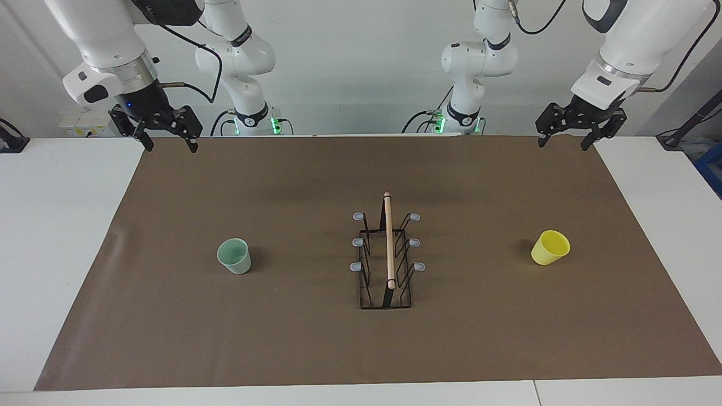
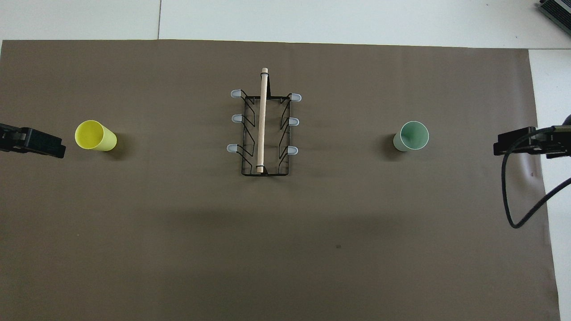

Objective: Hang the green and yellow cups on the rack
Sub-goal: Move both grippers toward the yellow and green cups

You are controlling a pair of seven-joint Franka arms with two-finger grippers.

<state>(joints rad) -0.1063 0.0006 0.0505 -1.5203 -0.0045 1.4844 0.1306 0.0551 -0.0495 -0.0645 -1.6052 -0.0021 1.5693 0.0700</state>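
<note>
The pale green cup stands mouth up on the brown mat toward the right arm's end. The yellow cup stands mouth up toward the left arm's end. The black wire rack with its wooden rod stands between them at mid table, its grey-tipped pegs bare. My right gripper is open and empty, raised over the mat's edge at its own end. My left gripper is open and empty, raised over the mat's opposite edge.
The brown mat covers most of the white table. A black cable loops down from the right arm's wrist over the mat's edge.
</note>
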